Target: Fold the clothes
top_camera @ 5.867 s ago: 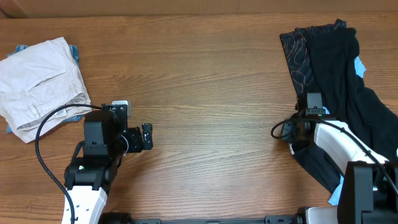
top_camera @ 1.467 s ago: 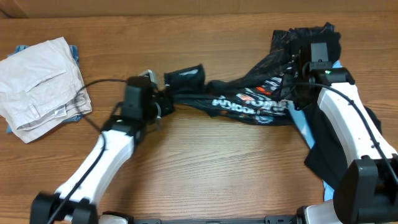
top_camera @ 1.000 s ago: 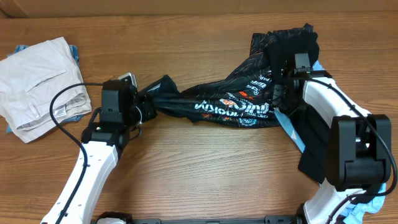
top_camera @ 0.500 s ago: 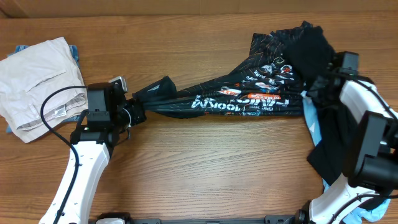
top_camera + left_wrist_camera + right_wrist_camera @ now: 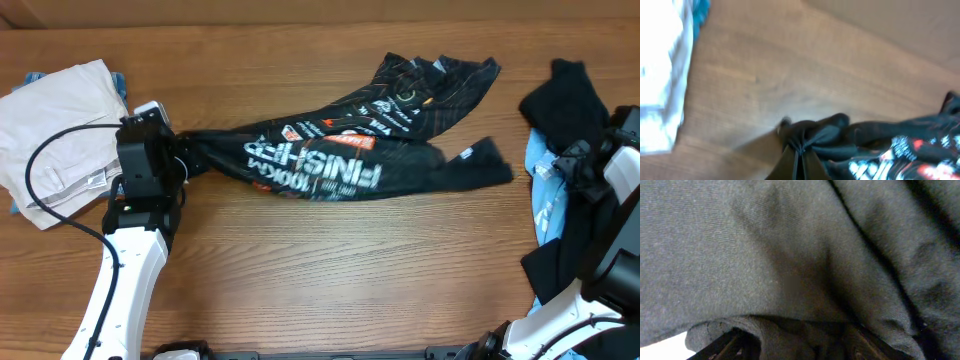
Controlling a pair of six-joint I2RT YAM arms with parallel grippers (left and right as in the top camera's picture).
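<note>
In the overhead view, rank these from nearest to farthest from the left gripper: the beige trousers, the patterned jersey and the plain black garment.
1. patterned jersey: one end is pinched in the jaws of the left gripper.
2. beige trousers: just to the left of the gripper.
3. plain black garment: far across, on the right side.

Overhead: fixed, straight down, whole tabletop (image 5: 300,280) in frame. Left wrist: raised, oblique, well above the wood; shares jersey (image 5: 890,150) end and pale trousers (image 5: 660,75) with overhead. Right wrist: lens almost against black garment (image 5: 790,255).
</note>
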